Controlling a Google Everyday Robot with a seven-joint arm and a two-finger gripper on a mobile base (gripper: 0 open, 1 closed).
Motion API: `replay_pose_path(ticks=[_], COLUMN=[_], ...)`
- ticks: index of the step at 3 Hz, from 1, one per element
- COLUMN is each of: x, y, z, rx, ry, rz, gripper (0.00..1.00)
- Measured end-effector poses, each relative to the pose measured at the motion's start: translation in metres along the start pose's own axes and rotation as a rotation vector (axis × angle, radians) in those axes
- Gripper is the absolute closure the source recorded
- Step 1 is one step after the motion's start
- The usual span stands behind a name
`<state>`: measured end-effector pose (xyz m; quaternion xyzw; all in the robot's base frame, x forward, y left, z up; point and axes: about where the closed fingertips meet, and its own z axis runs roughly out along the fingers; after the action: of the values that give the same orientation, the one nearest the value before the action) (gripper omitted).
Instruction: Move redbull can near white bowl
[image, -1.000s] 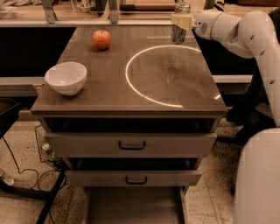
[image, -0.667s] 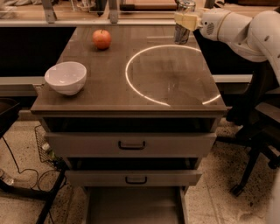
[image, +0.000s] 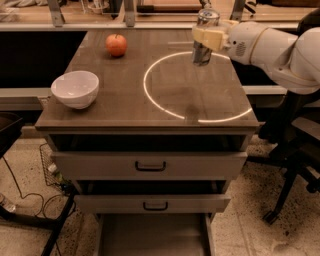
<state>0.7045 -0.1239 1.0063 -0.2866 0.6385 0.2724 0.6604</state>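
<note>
The redbull can (image: 203, 52), slim and silvery with a shiny top, is at the far right of the tabletop, held well above it and tilted. My gripper (image: 207, 37) reaches in from the right and is shut on the can's middle with its cream-coloured fingers (image: 210, 39). The white bowl (image: 75, 89) sits at the table's front left corner, far to the left of the can.
A red-orange apple (image: 116, 44) sits at the back left. The brown table (image: 125, 107) shows a bright light ring (image: 165, 107) on its right half. Three drawers (image: 150, 165) are below. A black chair base (image: 292, 180) stands at right, and cables lie on the floor at left.
My arm has moved the can leftward and toward the front, from the table's far right corner to the top of the light ring.
</note>
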Motion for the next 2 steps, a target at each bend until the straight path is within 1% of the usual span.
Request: replay_pose_path(ticks=[1,2], x=[0.030,0.050], y=[0.052,0.092], z=[0.005,0.012], rx=[-0.061,-0.118], ry=[0.046,0.074], rz=[0.033,0.054], gripper=[1.00,1.00])
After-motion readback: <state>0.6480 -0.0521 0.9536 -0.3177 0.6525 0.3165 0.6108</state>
